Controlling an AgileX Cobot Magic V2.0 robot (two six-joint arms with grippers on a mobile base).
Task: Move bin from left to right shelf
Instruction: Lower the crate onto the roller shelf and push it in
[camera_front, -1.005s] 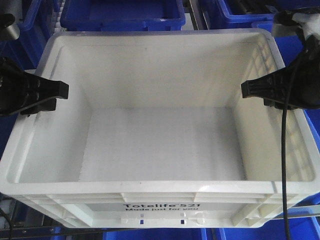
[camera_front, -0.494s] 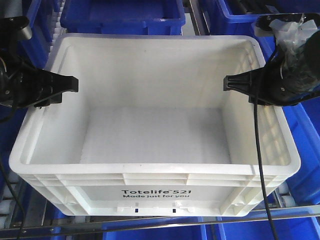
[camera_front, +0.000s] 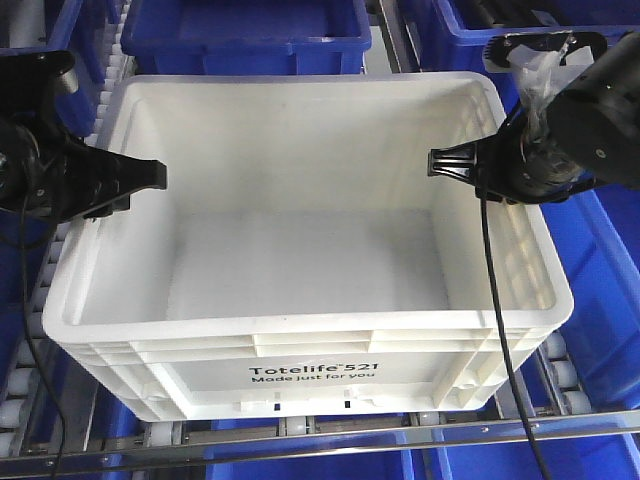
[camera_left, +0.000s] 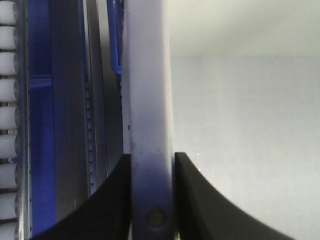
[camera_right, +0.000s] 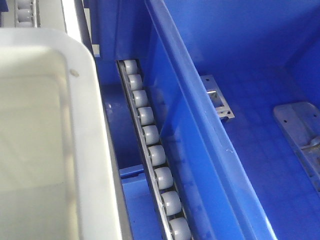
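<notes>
The white bin, printed "Totelife 521", stands empty on the shelf rollers, its print facing the camera. My left gripper straddles the bin's left wall, one black finger inside. In the left wrist view both fingers press the wall from either side, so the gripper is shut on it. My right gripper sits at the right wall, one finger reaching inside. The right wrist view shows the bin's rim, a roller track and the blue bin beside it; its fingers are hidden there.
Blue bins stand behind and to the right of the white one; the right one's wall runs close alongside. A roller track lies between them. A metal rail edges the shelf front. A black cable hangs from the right arm.
The bin has moved away from the camera and lower, now resting on the rollers. Both grippers travelled with its side walls and kept their places on them.
</notes>
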